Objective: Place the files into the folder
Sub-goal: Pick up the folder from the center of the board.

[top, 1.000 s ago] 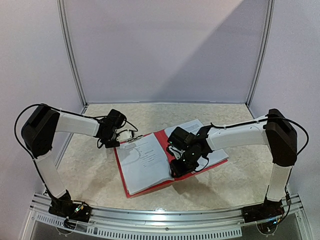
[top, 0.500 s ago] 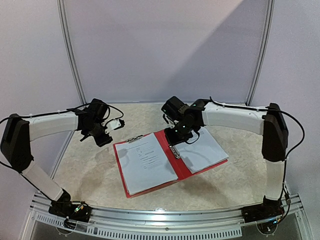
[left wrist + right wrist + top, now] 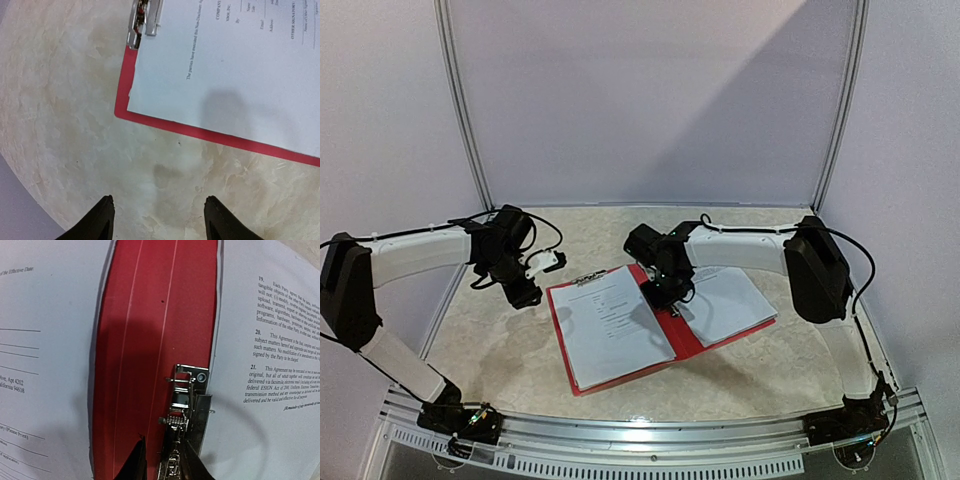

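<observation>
The red folder (image 3: 672, 332) lies open on the table, one printed white sheet (image 3: 610, 325) on its left flap and another (image 3: 730, 305) on its right flap. My right gripper (image 3: 668, 300) is low over the spine; in the right wrist view its jaws (image 3: 162, 467) stand narrowly apart around the silver clip (image 3: 187, 405) on the red spine (image 3: 150, 340). My left gripper (image 3: 525, 288) is open and empty over bare table just left of the folder's far left corner (image 3: 122, 107), fingertips wide apart (image 3: 157, 215).
A second silver clip (image 3: 145, 17) holds the top edge of the left sheet (image 3: 225, 75). Marbled tabletop surrounds the folder. A metal frame and white walls stand at the back and sides; a rail runs along the near edge.
My right gripper moved from the folder's near edge over to the spine clip. My left gripper pulled back left from the folder's top clip and now holds there.
</observation>
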### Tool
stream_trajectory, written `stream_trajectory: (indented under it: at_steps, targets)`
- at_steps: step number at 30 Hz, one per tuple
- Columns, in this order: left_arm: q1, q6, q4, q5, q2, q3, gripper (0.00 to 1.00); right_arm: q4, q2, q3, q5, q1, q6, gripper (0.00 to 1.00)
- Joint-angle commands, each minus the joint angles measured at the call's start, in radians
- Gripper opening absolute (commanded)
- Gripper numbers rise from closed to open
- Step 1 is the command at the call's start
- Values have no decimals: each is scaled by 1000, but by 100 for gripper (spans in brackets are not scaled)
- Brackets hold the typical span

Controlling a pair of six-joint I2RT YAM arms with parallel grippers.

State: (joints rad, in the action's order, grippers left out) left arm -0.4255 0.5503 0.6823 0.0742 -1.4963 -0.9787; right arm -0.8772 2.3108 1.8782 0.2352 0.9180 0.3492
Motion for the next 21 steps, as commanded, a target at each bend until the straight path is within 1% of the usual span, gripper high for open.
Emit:
stream_trajectory:
  at_steps: [1,9,14,21]
  targets:
    - [-7,-8,25,-33,4,12,62,-34,26,25,51,3,-20,21]
    - [-9,-3,24,-30,-1,14,62,-29,48,22,17,4,-19,13]
    - [-9,-3,22,-33,-7,15,62,-25,63,21,3,3,-21,10]
    - [-9,-1,23,-33,-8,14,62,-28,80,34,-13,3,-21,10]
